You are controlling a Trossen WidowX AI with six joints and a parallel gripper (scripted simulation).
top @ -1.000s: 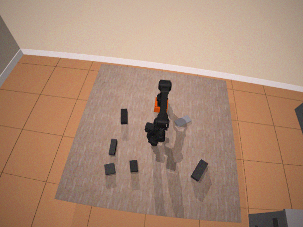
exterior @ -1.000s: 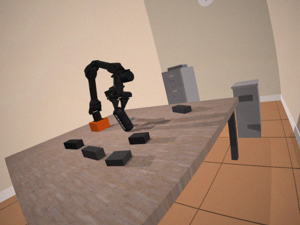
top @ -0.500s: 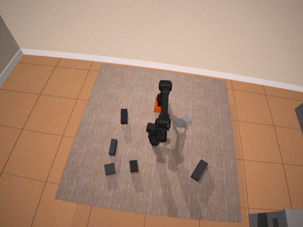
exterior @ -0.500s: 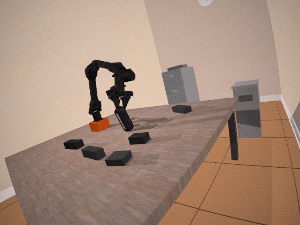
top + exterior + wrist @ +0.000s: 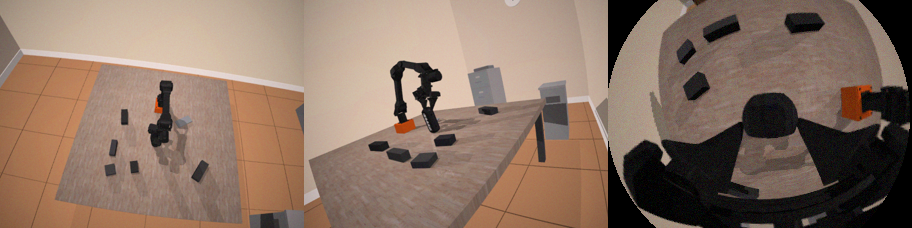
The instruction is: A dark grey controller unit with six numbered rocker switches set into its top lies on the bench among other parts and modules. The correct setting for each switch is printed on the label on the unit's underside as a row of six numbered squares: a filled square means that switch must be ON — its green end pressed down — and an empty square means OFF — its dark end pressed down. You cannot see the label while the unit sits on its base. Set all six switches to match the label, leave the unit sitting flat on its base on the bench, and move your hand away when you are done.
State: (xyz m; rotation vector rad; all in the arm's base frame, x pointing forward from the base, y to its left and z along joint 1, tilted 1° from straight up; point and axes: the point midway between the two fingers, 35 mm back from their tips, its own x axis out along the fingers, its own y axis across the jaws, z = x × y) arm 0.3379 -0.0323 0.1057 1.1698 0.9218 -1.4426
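The black metal gripper (image 5: 429, 106) (image 5: 770, 124) is shut on the dark grey box-shaped controller unit (image 5: 430, 120) (image 5: 770, 115). The unit is tipped, up over the brown wooden table (image 5: 379, 185) (image 5: 150, 195), near the orange block-shaped base (image 5: 408, 126) (image 5: 158, 109) (image 5: 850, 103). 1 long side shows a row of pale marks, too small to read. In the top view, 4 dark blocks lie toward the table's left edge, and 1 long dark block (image 5: 200, 171) (image 5: 488, 110) lies near the bottom right corner.
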